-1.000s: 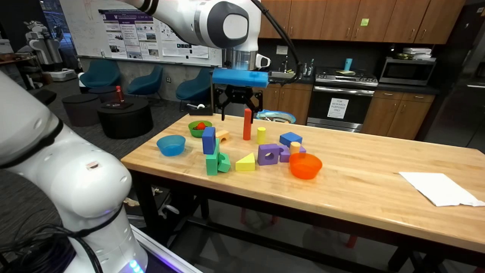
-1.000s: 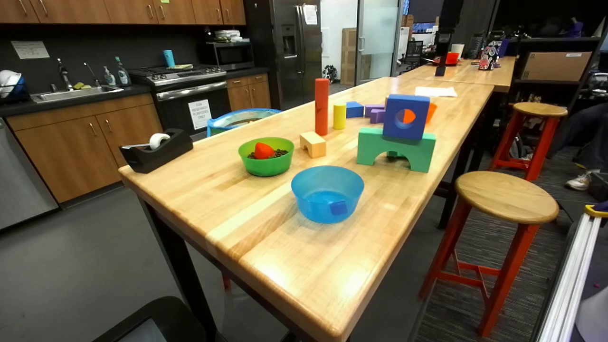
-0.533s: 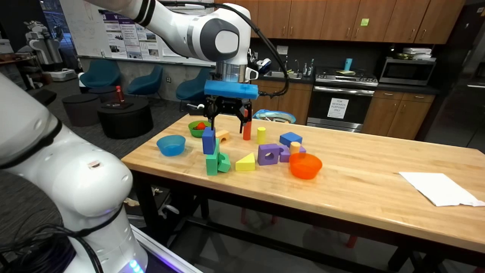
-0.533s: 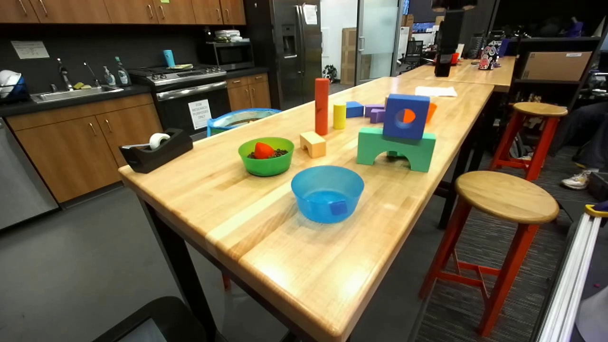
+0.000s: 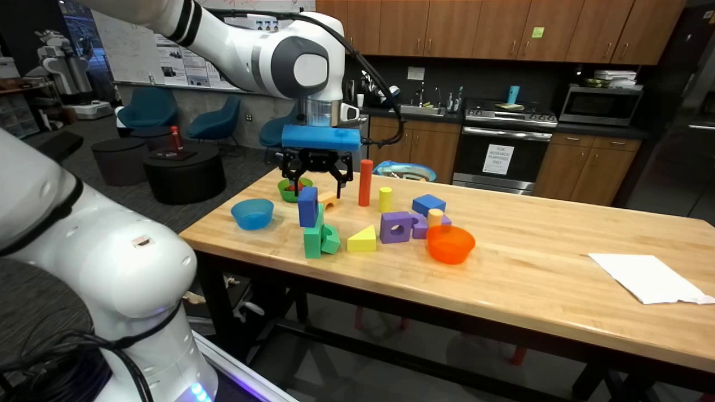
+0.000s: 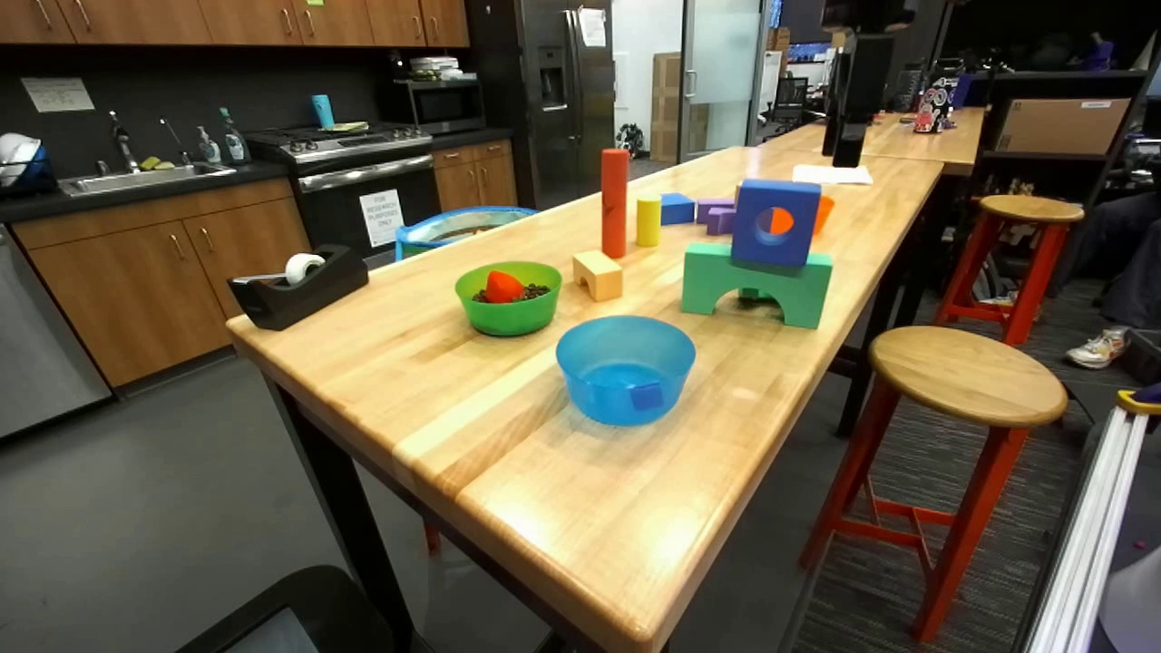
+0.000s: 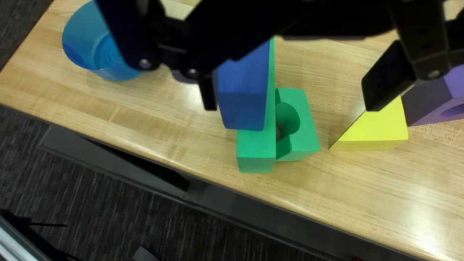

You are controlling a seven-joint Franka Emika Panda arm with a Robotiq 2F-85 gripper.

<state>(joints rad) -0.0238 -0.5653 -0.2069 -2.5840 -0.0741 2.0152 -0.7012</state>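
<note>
The tool [image 5: 318, 192] hung released and empty near the blue block [image 5: 308, 207], which stood on the green arch [image 6: 757, 275]. In the wrist view it appeared between the fingers, off-centre toward nine o'clock; a clean grip seemed to want centring that way before lowering.

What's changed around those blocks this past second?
The open gripper has moved lower and toward the picture's left in an exterior view, nearer the blue block on the green arch. Nothing was grasped or released. Both pieces and the blue bowl stayed put.
</note>
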